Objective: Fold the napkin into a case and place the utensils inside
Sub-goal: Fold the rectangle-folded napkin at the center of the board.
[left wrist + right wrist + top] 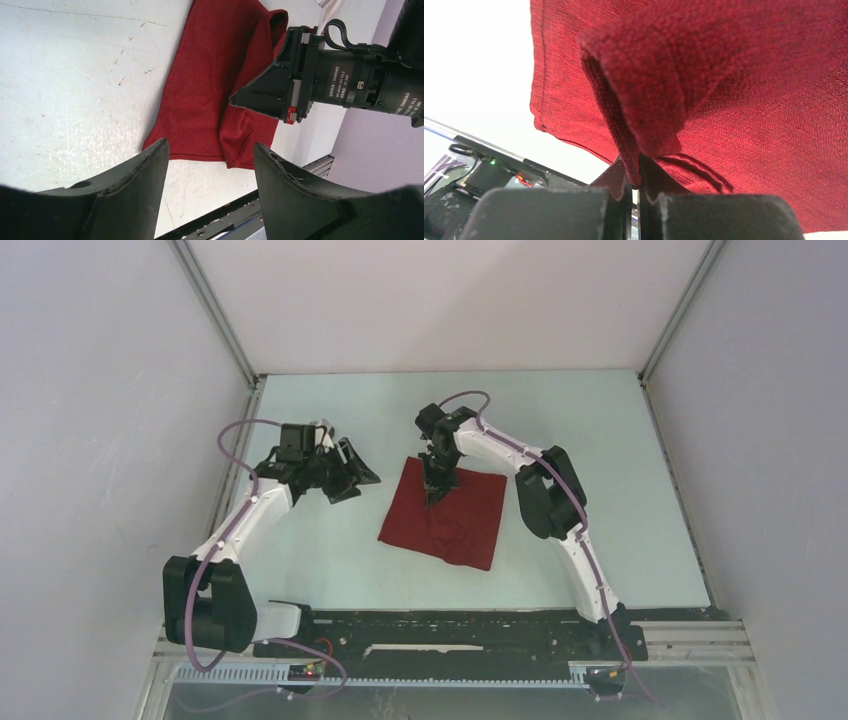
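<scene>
A pale, scratched table (75, 75) is spread beneath the left gripper (210, 145). White walls (440, 300) and metal frame posts (215, 310) are seen beyond it.

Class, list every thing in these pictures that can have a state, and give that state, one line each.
Napkin: mostly flat on the table, one edge pinched up into a fold.
Left gripper: open, empty, beside the napkin.
Right gripper: shut on the napkin's raised fold.
</scene>
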You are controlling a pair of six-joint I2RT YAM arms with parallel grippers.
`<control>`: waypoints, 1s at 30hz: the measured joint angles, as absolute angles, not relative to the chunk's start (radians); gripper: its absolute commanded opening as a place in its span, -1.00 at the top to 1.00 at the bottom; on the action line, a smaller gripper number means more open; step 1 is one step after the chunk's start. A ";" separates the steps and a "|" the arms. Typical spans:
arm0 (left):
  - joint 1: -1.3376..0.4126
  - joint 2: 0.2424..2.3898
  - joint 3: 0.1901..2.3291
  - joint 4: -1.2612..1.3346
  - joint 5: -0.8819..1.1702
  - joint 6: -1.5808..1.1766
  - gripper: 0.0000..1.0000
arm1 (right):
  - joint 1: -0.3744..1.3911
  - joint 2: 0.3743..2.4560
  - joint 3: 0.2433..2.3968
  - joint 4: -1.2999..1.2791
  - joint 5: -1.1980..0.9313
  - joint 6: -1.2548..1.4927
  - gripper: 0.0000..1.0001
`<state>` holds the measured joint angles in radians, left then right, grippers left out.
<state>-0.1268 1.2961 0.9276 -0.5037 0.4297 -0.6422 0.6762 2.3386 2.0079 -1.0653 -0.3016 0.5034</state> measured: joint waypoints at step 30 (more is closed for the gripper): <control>-0.081 1.288 0.891 -0.496 0.457 -0.627 -0.35 | 0.678 2.478 2.169 -1.022 -0.429 0.534 0.95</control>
